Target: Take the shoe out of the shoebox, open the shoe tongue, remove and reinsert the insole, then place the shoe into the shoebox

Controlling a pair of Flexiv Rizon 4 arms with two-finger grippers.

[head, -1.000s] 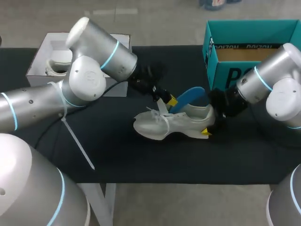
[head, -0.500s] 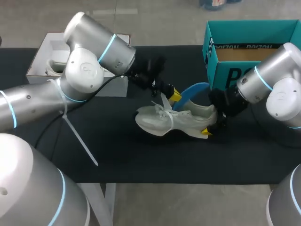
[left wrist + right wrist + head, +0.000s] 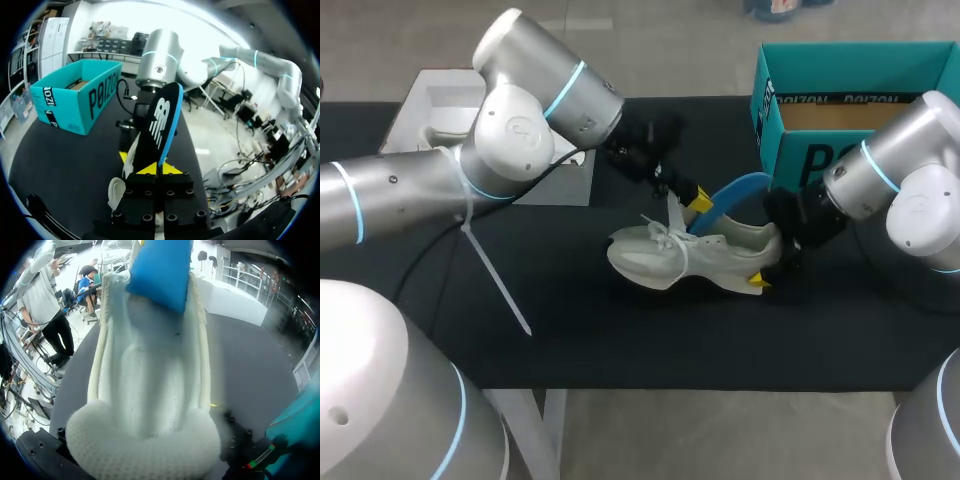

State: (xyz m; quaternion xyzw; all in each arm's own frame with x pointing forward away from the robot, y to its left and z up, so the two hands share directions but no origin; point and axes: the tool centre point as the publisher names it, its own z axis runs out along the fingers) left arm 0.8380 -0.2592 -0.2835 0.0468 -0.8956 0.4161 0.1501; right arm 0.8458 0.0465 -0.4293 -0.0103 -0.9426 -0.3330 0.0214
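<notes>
A white shoe (image 3: pixel 685 262) lies on its sole in the middle of the black table, toe to the left. My right gripper (image 3: pixel 770 262) straddles its heel with a finger on each side and is shut on it. In the right wrist view the heel (image 3: pixel 150 390) fills the space between the fingers. My left gripper (image 3: pixel 692 203) hangs above the shoe's opening, shut on the side edge of the blue insole (image 3: pixel 730 195). One end of the insole still reaches down into the shoe. In the left wrist view the dark top side of the insole (image 3: pixel 161 122) stands up from the gripper's yellow tips (image 3: pixel 159 169).
The open teal shoebox (image 3: pixel 850 110) stands at the back right, close behind my right arm. A white box (image 3: pixel 430 110) holding another pale shoe sits at the back left. A white strap (image 3: pixel 495 285) dangles from my left arm over the table.
My left gripper has risen and shifted right with the insole, drawing it further out of the shoe. The shoe shifted slightly; the right gripper stayed on the heel.
</notes>
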